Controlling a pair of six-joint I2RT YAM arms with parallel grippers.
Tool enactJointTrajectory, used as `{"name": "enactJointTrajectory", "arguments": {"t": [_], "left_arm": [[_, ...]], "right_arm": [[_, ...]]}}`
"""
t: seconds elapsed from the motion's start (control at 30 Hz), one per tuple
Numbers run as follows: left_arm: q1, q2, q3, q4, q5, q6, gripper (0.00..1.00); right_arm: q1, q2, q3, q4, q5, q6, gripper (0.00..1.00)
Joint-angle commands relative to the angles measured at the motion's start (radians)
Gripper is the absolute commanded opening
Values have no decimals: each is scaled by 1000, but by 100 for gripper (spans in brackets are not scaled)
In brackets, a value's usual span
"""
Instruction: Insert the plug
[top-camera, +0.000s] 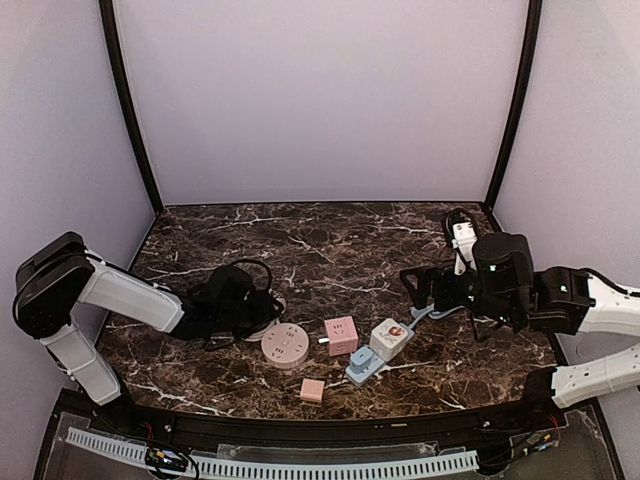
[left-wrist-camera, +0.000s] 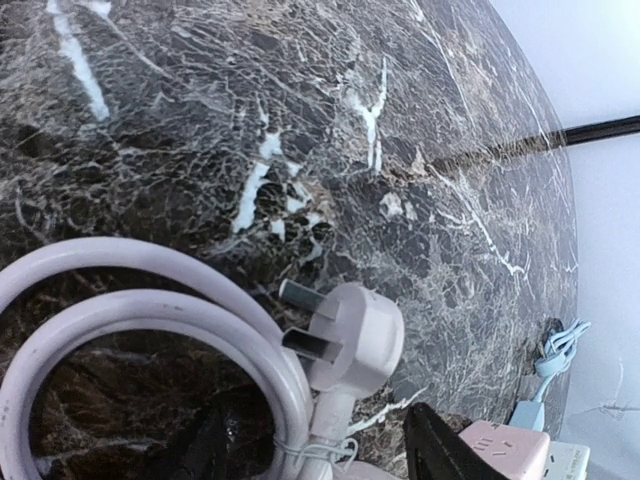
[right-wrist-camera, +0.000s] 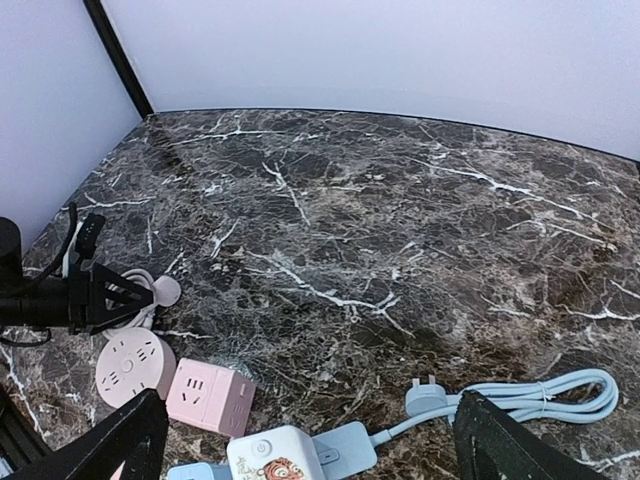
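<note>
– So where was the plug, as you saw it?

– Left of the middle of the table (top-camera: 330, 240). The white plug (left-wrist-camera: 355, 335) lay on the marble at the end of its coiled white cable (left-wrist-camera: 150, 310), right in front of the left gripper (top-camera: 255, 305). Its neck ran back between the fingers, and the prongs stuck out crosswise to that neck.

– Was it gripped?

– Not that I could see. The jaws stood partly apart, one on either side of the neck, and neither seemed to press on it.

– And the sockets?

– All to the right of it. First came the round socket (top-camera: 285, 345), just beside the coil. Then came the pink cube (top-camera: 342, 335), the small pink block (top-camera: 312, 390) nearer the front edge, and the white cube (top-camera: 390, 338) with a sticker, against a blue strip (top-camera: 362, 370). From the wrist camera the prongs pointed away from that group, so I judged the plug would need turning round before it could go in anywhere.

– Count them for me.

– Two plugs: the white one, and a blue-grey plug (right-wrist-camera: 425, 398) on a looped blue cable (right-wrist-camera: 540, 395) further right. One round socket, two cubes, one small block, one strip.

– The other arm?

– The right gripper (top-camera: 418, 288) hung over the right side, jaws wide apart and empty, well apart from the white plug. The left was plainly the nearer.
</note>
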Motion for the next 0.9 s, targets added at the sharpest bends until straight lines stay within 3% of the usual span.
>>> {"name": "enactJointTrajectory", "arguments": {"t": [0.0,0.1,0.17,0.5,0.67,0.87], "left_arm": [[0,-53,-37,-25,-21,20,74],[0,-98,-51,-18,-44,71,95],[0,-142,-62,-28,-65,121,98],[-39,-419,-62,-287,-181,548,97],[-252,-431,-33,-388,-340,722,96],[-392,-362,-10,-404,-254,862,87]], "right_arm": [[-1,25,-9,86,-140,-71,99],[1,52,-8,114,-207,-93,99],[3,69,-3,123,-232,-104,99],[5,90,19,139,-264,-115,99],[4,55,8,136,-260,-102,99],[4,8,11,79,-257,-76,99]]}}
